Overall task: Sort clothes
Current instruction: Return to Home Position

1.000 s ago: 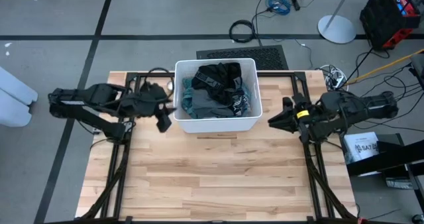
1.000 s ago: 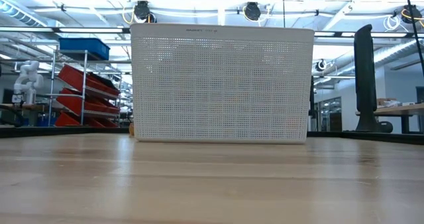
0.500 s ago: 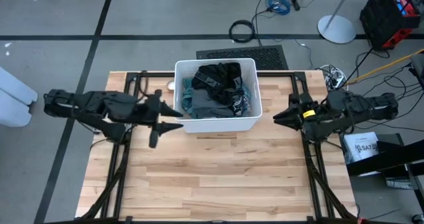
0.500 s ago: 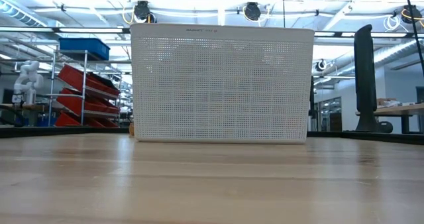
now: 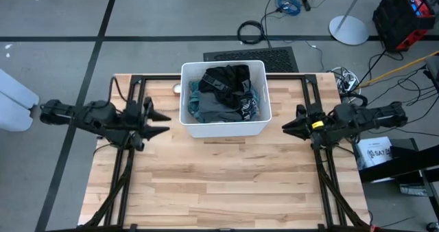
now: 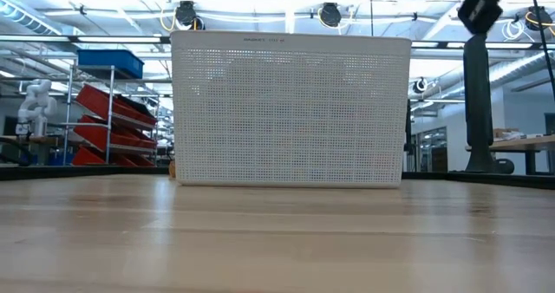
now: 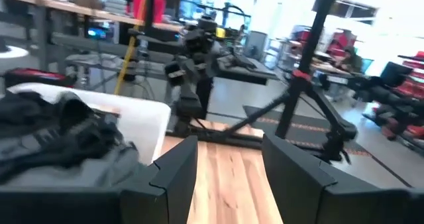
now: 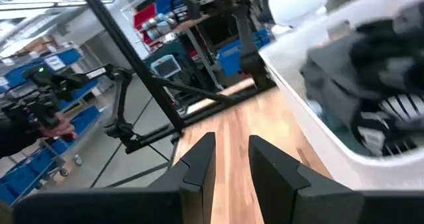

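Pale wooden butcher-block table [image 5: 219, 184] fills the near ground, its boards running left to right. Farther back, at the middle of the table's far half, stands the white perforated rectangular plastic bin [image 5: 223, 129]. Its long axis lies left to right, and one broad side faces the table's front edge.

All the clothes [image 5: 223, 95] lie inside this bin as one crumpled heap that spreads wall to wall along the bin's long axis. No garment points any one way that can be told. A dark grey garment [image 5: 206, 108] sits toward the near left. A black piece with white stripes [image 5: 248, 108] lies at the near right. A bit of teal fabric [image 5: 194, 89] shows against the left wall. A bunched black garment [image 5: 228, 77] fills the far middle.

The left gripper [image 5: 161, 122] hangs just beside the bin's left wall, apart from it, pointing toward the bin. Its fingers [image 7: 175, 174] are partly open with bare table between them. The right gripper [image 5: 287, 127] is near the bin's right wall, also apart from it and aimed at it. Its fingers [image 8: 199, 161] are parted by a narrower gap and grip nothing.

Beyond the table's far edge lie a black floor mat [image 5: 250, 55] and a coiled black cable [image 5: 251, 31]. In the room behind, red shelf bins [image 6: 113, 124] stand under a blue crate [image 6: 108, 61].
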Controlling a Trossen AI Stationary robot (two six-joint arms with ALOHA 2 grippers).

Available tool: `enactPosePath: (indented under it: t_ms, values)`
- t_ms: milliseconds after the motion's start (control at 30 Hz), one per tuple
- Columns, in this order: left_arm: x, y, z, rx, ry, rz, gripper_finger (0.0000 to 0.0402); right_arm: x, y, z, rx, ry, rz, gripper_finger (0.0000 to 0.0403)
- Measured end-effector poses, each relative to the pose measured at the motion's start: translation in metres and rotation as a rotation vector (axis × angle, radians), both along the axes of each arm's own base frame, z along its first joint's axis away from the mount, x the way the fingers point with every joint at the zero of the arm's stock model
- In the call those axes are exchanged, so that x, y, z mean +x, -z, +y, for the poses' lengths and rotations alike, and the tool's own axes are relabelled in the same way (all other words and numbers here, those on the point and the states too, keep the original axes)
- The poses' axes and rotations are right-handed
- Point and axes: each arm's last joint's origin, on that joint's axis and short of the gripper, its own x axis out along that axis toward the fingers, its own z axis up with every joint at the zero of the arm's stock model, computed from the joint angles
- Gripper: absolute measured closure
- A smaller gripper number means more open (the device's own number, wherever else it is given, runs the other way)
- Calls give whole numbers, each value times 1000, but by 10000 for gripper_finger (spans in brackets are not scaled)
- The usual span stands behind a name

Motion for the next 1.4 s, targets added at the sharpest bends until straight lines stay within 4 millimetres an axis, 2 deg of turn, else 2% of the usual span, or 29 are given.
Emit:
enactPosePath:
  t_ms: [167,367,467,567,633,700,900,1033,1267,1400]
  values:
    - [-5,37,-1,-11,65,-32,224,4,27,-1,46,65,45,325]
    - [-16,75,1,-21,91,-80,224,8,45,-5,-20,237,66,348]
    - [-26,92,3,-29,91,-118,224,7,48,-8,-30,326,79,358]
    - [-36,108,6,-71,90,-158,224,5,59,-8,-124,312,194,360]
    - [-41,116,7,-95,84,-188,224,3,66,-6,-98,252,262,360]
    - [-45,124,8,-97,83,-217,224,5,65,-4,-115,228,252,360]
    - [-38,146,9,-105,43,-153,224,8,51,-3,-228,230,114,360]
    - [-33,166,9,-145,60,-116,224,11,55,-2,-222,229,60,360]
    - [-33,167,11,-98,47,-107,224,17,87,0,-151,203,13,360]
    - [-32,171,11,-75,44,-74,224,18,100,2,-119,133,0,360]
